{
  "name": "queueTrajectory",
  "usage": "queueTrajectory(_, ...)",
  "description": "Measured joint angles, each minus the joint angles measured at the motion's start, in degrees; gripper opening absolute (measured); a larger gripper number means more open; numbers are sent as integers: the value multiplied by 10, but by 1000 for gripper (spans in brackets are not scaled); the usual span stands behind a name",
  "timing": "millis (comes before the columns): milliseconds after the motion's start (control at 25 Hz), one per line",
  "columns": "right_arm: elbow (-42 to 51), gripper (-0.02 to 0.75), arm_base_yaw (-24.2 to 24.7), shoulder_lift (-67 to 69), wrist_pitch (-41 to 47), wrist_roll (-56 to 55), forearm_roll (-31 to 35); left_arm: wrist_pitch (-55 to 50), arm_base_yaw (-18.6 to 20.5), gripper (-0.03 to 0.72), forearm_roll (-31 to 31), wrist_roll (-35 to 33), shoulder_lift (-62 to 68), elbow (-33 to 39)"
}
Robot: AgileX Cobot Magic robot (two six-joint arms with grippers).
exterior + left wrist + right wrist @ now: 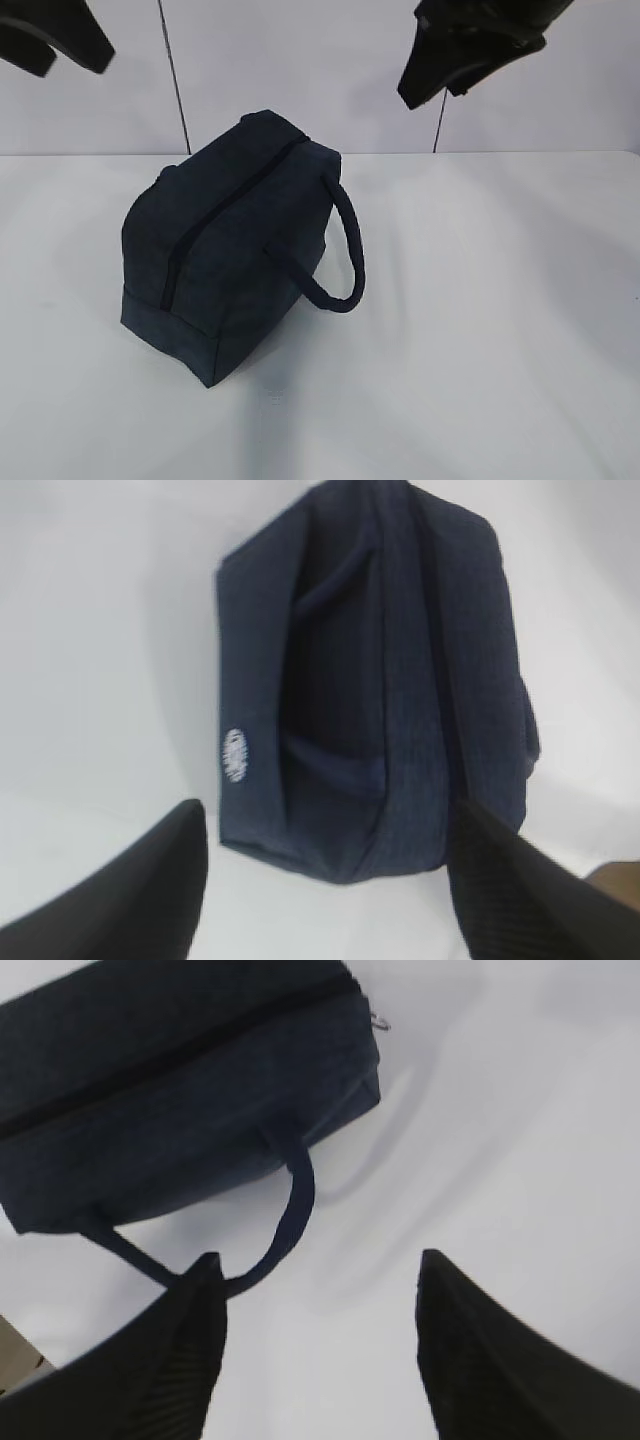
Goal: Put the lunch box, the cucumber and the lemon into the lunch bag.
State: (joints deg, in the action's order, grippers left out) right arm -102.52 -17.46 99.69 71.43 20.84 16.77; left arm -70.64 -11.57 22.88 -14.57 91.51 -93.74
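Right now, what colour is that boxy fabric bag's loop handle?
Dark navy loop handle, matching the boxy fabric bag; clearest in the exterior view.

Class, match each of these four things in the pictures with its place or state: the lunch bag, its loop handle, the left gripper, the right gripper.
Things:
1. lunch bag
2. loop handle
3. left gripper
4. right gripper

Places or states:
A. open, above bare table beside the handle
B. zipped shut on the white table
C. open, above the bag's end
D. sticks out from the bag's side toward the right

Pairs: 1-B, 2-D, 3-C, 4-A
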Motion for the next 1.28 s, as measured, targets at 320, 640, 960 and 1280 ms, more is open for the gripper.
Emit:
queueTrajectory(320,160,459,-13,-189,1,-67,-67,-7,-5,529,-29,30,-185,85)
queueTrajectory(640,320,459,-13,-428,2,-87,-113,-12,-5,520,-30,31,-404,275)
queueTrajectory(960,487,459,-13,-623,-19,-106,-130,-3,-5,513,-51,32,-585,432)
queueTrajectory(1280,634,459,-13,-772,-27,-125,-168,23,-5,509,-71,32,-688,566)
